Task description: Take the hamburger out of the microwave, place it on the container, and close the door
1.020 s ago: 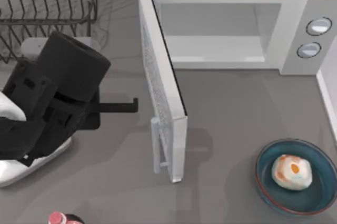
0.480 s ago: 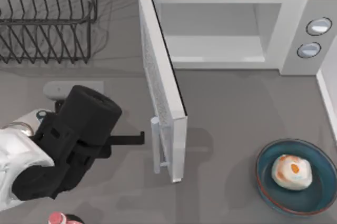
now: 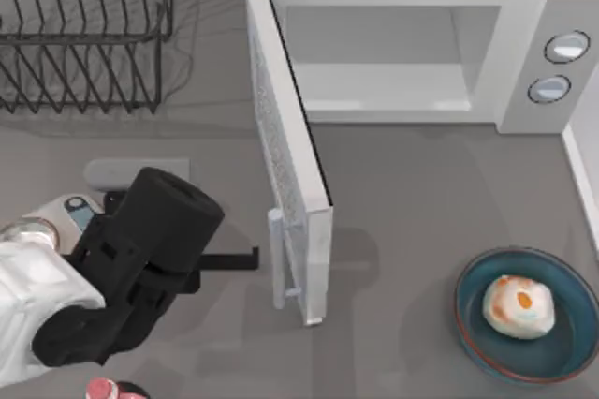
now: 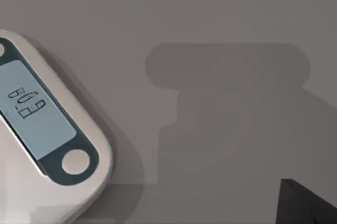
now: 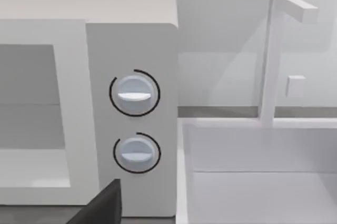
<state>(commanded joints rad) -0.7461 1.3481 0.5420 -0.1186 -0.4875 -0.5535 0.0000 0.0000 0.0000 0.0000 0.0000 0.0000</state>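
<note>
Jaws of the left gripper [image 3: 248,258]: state cannot be told; a dark finger points at the tall white door [image 3: 290,184] near its white bar handle [image 3: 277,258].

Cream-and-orange hamburger [image 3: 518,306] already sits in the round blue container [image 3: 477,324], near right. Large white microwave [image 3: 510,52] cavity is bare.

Judgement: push low by the handle, sweeping right and far, so the door swings squarely.

Left wrist view adds a white digital scale [image 4: 47,145]; right wrist view shows 2 round grey-blue buttons [image 5: 134,92].

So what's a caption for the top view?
Left gripper beside open white door; cream-orange hamburger in blue bowl.
</note>
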